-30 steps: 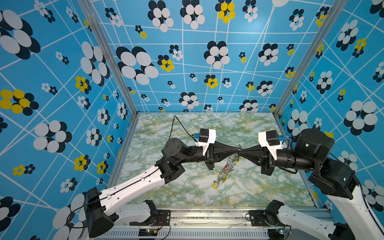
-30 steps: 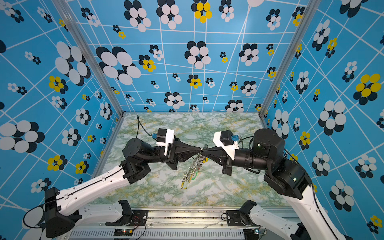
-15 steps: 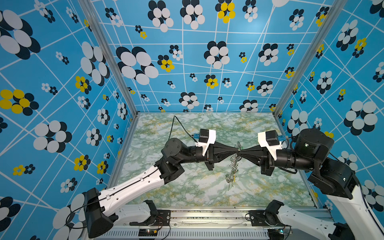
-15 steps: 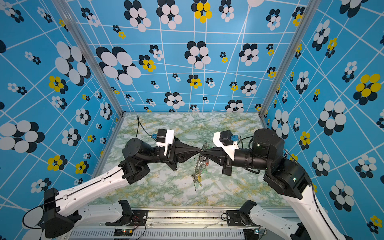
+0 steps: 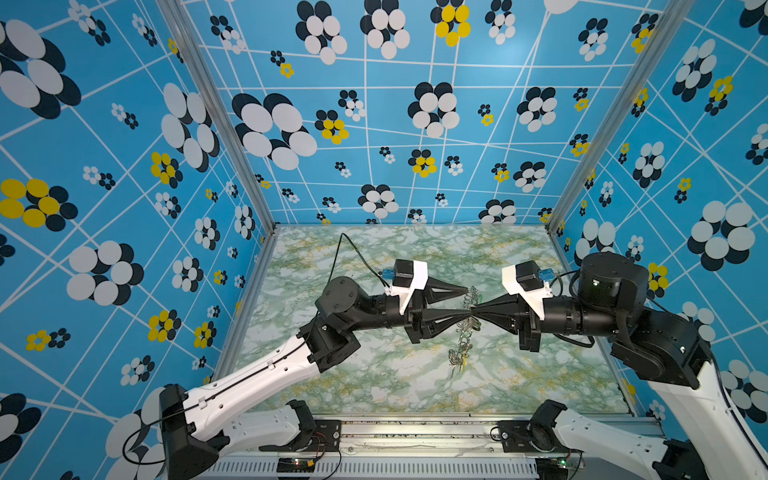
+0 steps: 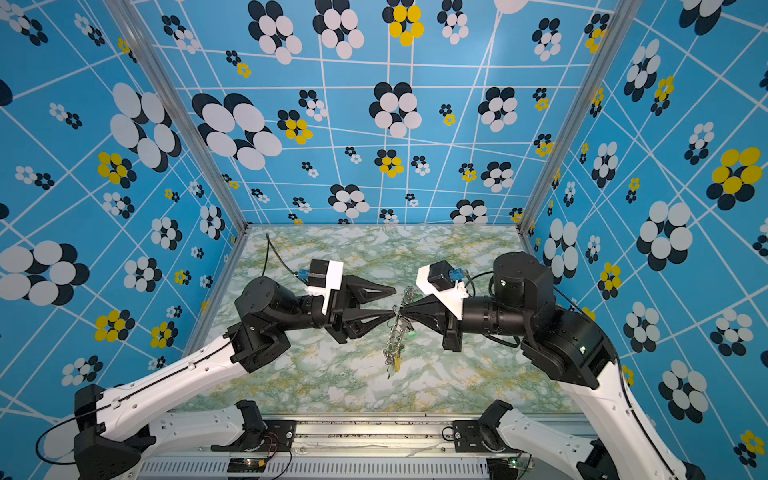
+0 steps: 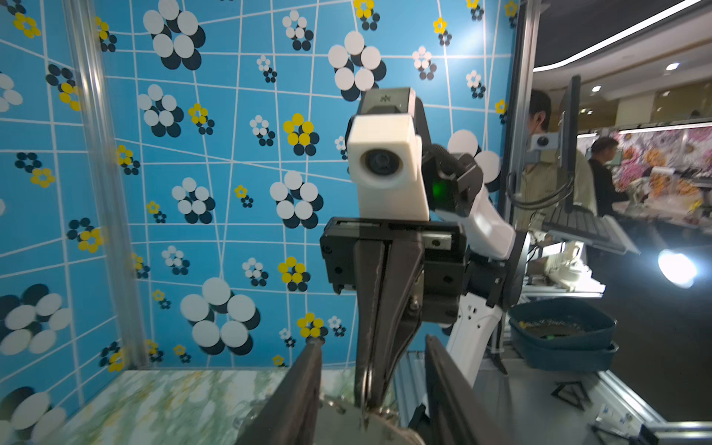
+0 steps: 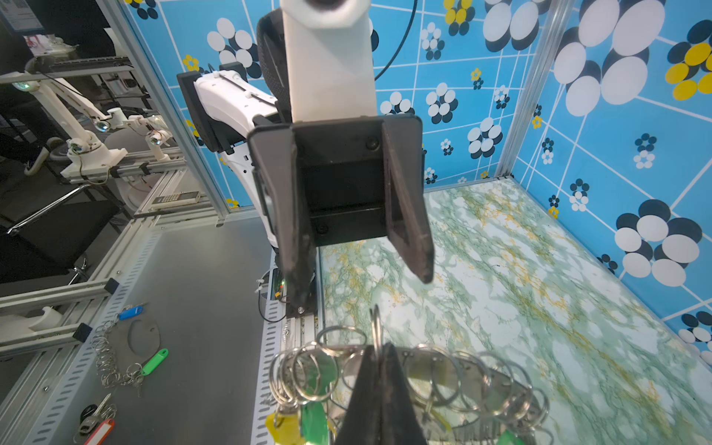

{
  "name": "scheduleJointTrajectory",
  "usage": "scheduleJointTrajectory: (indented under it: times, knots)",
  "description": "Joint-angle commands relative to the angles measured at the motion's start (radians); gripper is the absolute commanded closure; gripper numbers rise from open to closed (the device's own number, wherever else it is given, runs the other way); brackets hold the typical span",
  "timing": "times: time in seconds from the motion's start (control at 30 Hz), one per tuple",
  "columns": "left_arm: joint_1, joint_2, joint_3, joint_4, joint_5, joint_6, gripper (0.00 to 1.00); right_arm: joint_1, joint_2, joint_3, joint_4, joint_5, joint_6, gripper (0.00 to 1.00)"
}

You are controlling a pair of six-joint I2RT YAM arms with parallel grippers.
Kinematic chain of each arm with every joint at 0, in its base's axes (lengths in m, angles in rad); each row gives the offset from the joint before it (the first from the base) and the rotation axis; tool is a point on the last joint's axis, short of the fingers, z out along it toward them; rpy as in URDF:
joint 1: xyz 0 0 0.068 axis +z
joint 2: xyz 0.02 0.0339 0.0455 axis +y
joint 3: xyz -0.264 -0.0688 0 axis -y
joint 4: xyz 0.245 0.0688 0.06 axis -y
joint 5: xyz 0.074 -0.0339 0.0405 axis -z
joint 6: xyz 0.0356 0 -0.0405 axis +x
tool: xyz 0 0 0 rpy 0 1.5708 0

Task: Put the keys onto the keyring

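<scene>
The keyring (image 5: 463, 340) (image 6: 395, 340) hangs almost edge-on above the marble floor, a grey disc (image 8: 443, 370) rimmed with wire loops, with a green tag (image 8: 314, 420) and a yellow tag (image 8: 283, 427) below. My right gripper (image 5: 476, 313) (image 6: 401, 312) (image 8: 379, 346) is shut on one upright wire loop (image 8: 375, 323) at the top. My left gripper (image 5: 467, 301) (image 6: 394, 301) (image 7: 373, 341) (image 8: 364, 289) faces it, open, one finger on each side of the right fingertips and touching nothing. The keys with the black tag cannot be picked out among the hanging loops.
Blue patterned walls close in the marble floor (image 5: 374, 374) on three sides. Outside the front rail, on the grey metal deck (image 8: 200, 308), lie a second ring of loops (image 8: 115, 358) with blue and green tags and a red-tagged key (image 8: 98, 431).
My left gripper was shut at the top of the keyring beside the right fingertips and has opened. The keyring has swung from slanting left to hanging nearly straight down. The right gripper has kept its hold.
</scene>
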Motion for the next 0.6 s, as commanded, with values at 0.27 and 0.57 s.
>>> scheduleJointTrajectory:
  times: [0.27,0.57]
  knots:
    - [0.000,-0.017,0.224,-0.637,-0.093,0.157,0.28,0.004,0.058,0.083,-0.187,0.038,-0.066,1.00]
    - [-0.014,0.047,0.301,-0.732,-0.063,0.205,0.56,0.004,0.079,0.072,-0.181,0.021,-0.058,1.00]
